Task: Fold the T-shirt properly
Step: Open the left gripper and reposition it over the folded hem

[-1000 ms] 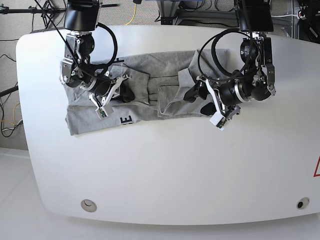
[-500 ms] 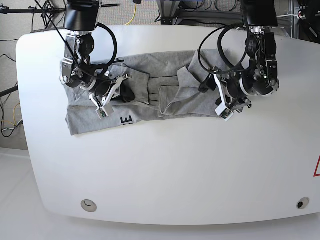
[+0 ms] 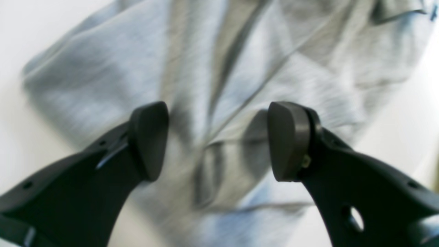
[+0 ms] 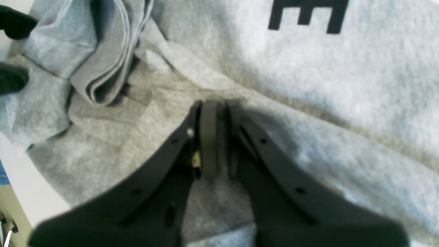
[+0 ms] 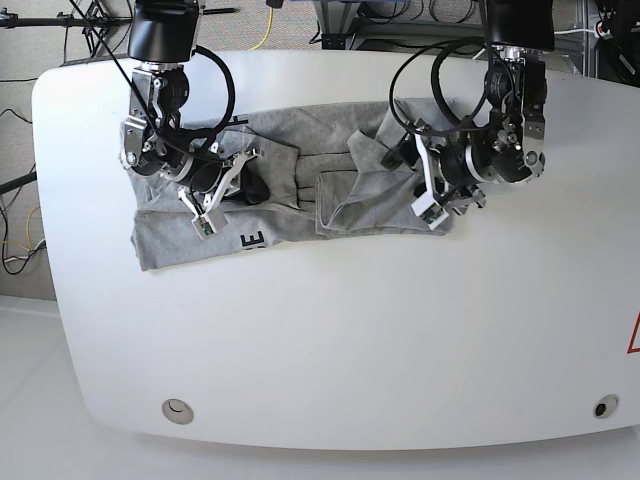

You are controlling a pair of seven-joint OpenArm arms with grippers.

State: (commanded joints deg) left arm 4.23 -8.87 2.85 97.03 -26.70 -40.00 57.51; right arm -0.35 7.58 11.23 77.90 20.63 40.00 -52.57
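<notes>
Left tool — jaws apart, empty — has swung back over the T-shirt's crumpled sleeve end after drifting off its edge, so a regrasp looks imminent, while the right tool stays clenched on a fabric fold; bare tabotop in front leaves folding room.

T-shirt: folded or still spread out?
Partly folded, untidily. The T-shirt lies as a bunched horizontal band with overlapping flaps and creases; the right claw is shut on it, the left claw open above it.
</notes>
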